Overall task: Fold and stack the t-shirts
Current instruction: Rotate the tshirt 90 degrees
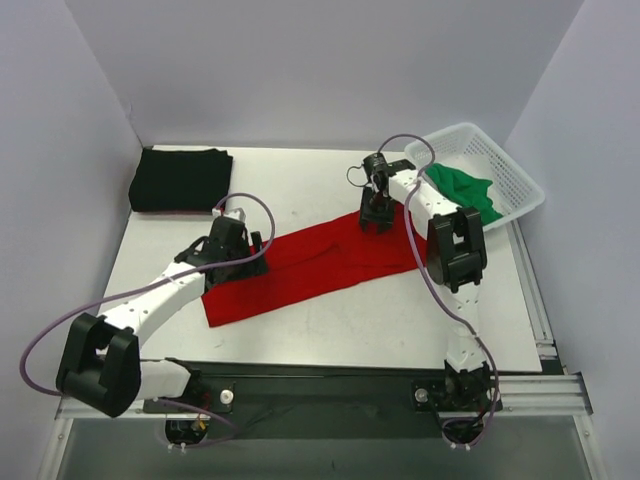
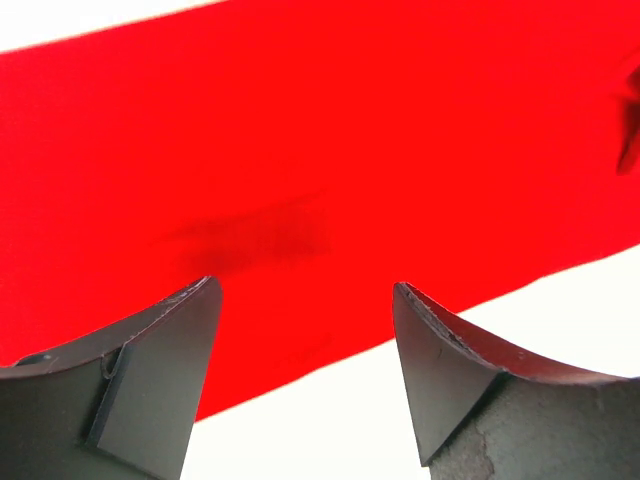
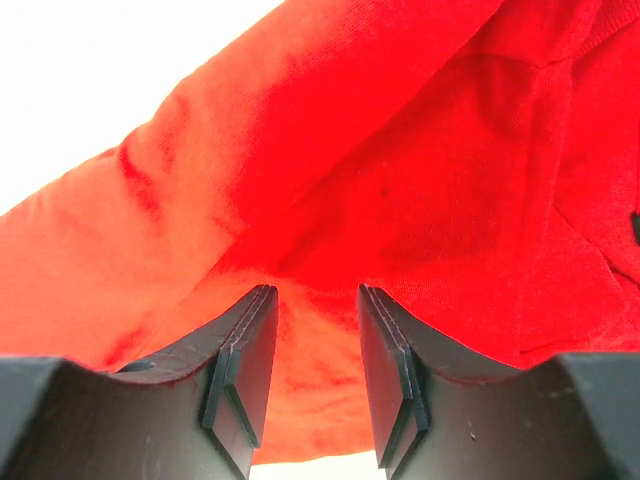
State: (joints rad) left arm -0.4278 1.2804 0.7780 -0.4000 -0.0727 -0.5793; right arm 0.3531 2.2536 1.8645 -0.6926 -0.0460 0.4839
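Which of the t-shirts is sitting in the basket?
The green t-shirt, bunched in the white basket; the black t-shirt and red t-shirt lie on the table.

Every view shows the red shirt [image 1: 320,262] only in part.
In the top view the left gripper [image 1: 248,262] and right arm [image 1: 455,245] cover parts of it; the green shirt [image 1: 465,190] sits half behind that arm in the basket [image 1: 515,165]. Both wrist views cut the red cloth at frame edges; whether the right fingers [image 3: 245,370] touch it cannot be told.
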